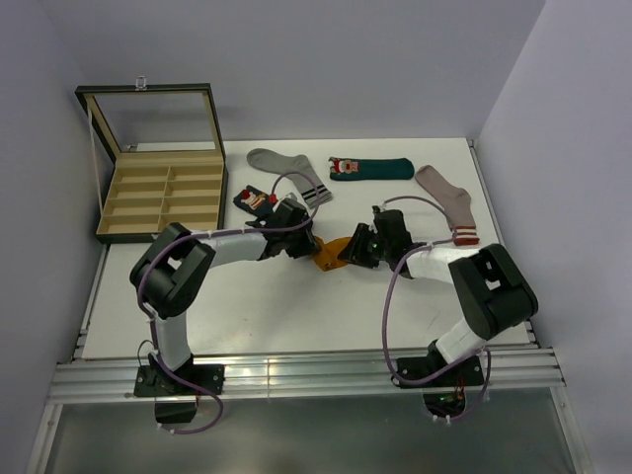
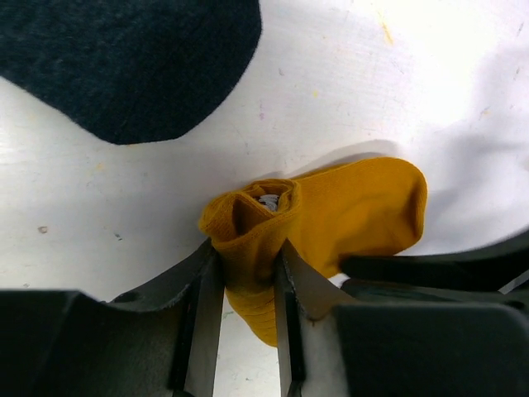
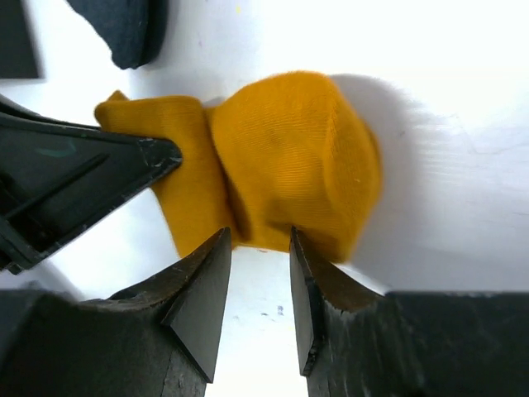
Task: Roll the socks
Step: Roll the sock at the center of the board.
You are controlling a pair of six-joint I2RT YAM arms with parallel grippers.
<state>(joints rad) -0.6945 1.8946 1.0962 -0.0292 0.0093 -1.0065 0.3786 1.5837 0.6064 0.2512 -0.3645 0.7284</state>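
Mustard-orange sock, partly rolled, is clamped in the left end effector; the right end effector has its jaws apart, seemingly just off it.

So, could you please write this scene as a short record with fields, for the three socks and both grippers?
mustard sock: partly rolled, lying between both grippers
left gripper: shut on the rolled end of the mustard sock
right gripper: open, at the sock's other edge, holding nothing
navy sock: near the left gripper, untouched
teal sock: flat, at the far side, untouched
stage: first roll not yet finished
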